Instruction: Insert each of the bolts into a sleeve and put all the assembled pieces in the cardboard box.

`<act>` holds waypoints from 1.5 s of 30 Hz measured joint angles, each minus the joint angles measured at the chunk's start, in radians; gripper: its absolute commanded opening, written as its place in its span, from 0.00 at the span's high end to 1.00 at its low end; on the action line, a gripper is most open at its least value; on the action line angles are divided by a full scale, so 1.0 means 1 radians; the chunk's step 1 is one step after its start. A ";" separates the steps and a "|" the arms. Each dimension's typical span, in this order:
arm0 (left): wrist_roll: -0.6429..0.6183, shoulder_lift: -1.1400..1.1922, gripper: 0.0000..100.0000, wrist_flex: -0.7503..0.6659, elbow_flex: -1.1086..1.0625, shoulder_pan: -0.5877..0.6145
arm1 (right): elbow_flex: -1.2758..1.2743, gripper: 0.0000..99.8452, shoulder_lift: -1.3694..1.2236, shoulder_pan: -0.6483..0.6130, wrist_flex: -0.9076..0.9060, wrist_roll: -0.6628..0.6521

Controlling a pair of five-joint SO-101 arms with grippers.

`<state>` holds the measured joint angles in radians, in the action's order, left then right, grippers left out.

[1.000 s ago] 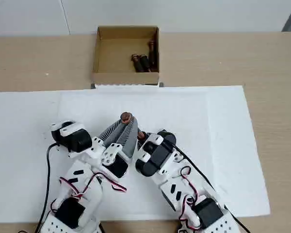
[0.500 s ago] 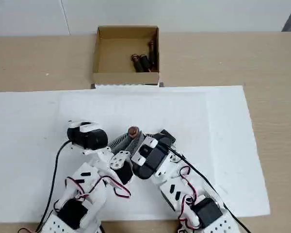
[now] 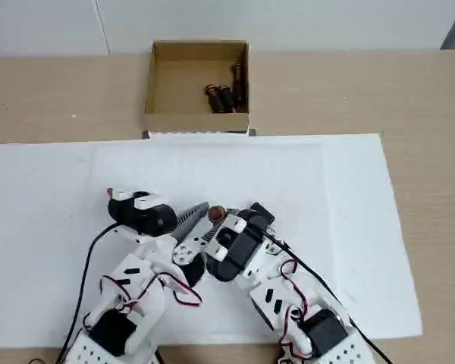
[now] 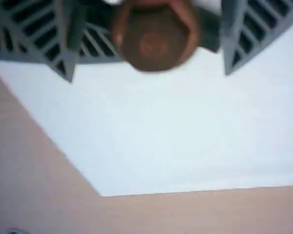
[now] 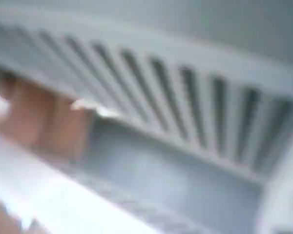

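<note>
- Brown piece (image 4: 154,39), bolt or sleeve (can't tell which). It is clamped between the jaws of the right gripper and held over the white sheet (image 3: 349,197). It sits well short of the cardboard box (image 3: 197,121), on the box's near side and roughly in line with its right wall.

- Change: a second ago this piece sat closer to the box, with the left gripper pointing toward it. Since then the left arm has swung round and drawn back. That carried the piece away from the box and up against the nose of the right arm (image 3: 241,244). The left gripper has now opened around it.

- Reading: this is not a drop-off. It looks like the piece has been passed to the right arm so bolt and sleeve can be mated. The right wrist view fits that, showing a coppery part very close beside a grey ribbed surface. The right arm's jaws are closed on the piece.

- Around: a few assembled pieces (image 3: 226,95) already lie in the box against its right wall. The box stands on the bare counter (image 3: 61,91), just past the sheet's far edge.

- In the way: mainly the arms themselves. Both crowd one spot on the near side of the box, wrists almost touching, so there is little room to line things up. For the later carry, the box's front wall is the lip to clear.
</note>
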<state>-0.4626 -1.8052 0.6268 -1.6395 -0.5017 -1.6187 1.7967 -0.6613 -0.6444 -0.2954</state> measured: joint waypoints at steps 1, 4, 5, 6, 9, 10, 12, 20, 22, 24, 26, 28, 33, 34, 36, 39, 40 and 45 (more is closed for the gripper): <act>0.015 0.000 0.81 0.012 0.012 0.011 | -0.002 1.00 -0.002 0.002 0.000 0.000; 0.052 0.000 0.81 0.051 0.054 0.041 | 0.000 1.00 0.000 -0.003 0.002 0.000; 0.058 0.000 0.81 0.064 0.071 0.049 | 0.000 1.00 0.000 0.000 0.002 0.000; 0.061 0.000 0.81 0.077 0.087 0.054 | 0.000 1.00 0.000 0.002 0.002 0.000; 0.064 0.000 0.81 0.115 0.140 0.057 | 0.000 1.00 0.000 -0.002 0.002 0.000; 0.064 0.000 0.83 0.126 0.160 0.055 | 0.000 1.00 0.000 0.002 0.002 0.000; 0.066 0.000 0.90 0.140 0.193 0.060 | 0.000 1.00 0.000 0.000 0.002 0.000; 0.129 0.000 0.99 0.143 0.242 0.250 | 0.000 1.00 0.000 0.152 0.002 0.118; 0.192 -0.002 0.99 0.143 0.215 0.301 | 0.000 1.00 0.000 0.206 -0.002 0.172; 0.255 -0.002 0.99 0.143 0.169 0.342 | 0.000 1.00 0.000 0.235 -0.032 0.236; 0.293 -0.002 0.99 0.143 0.117 0.381 | 0.000 1.00 0.000 0.250 -0.072 0.295; 0.318 0.000 0.99 0.143 0.068 0.407 | 0.012 1.00 -0.002 0.255 -0.106 0.336; 0.327 0.000 0.99 0.143 -0.032 0.416 | 0.158 1.00 -0.023 0.252 -0.141 0.371; 0.327 0.000 0.99 0.143 -0.041 0.416 | 0.187 1.00 -0.049 0.252 -0.150 0.376; 0.327 0.000 0.99 0.143 -0.044 0.416 | 0.236 1.00 -0.112 0.258 -0.153 0.376; 0.327 0.000 0.99 0.143 -0.046 0.416 | 0.327 1.00 -0.256 0.265 -0.141 0.391; 0.327 0.000 0.99 0.143 -0.046 0.416 | 0.356 1.00 -0.311 0.262 -0.123 0.402; 0.327 0.000 0.99 0.224 -0.046 0.416 | 0.552 1.00 -0.655 0.264 -0.028 0.416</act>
<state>-0.1358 -1.8052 0.8508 -1.6855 -0.0859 -1.0664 1.1416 -0.3974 -0.6720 0.1204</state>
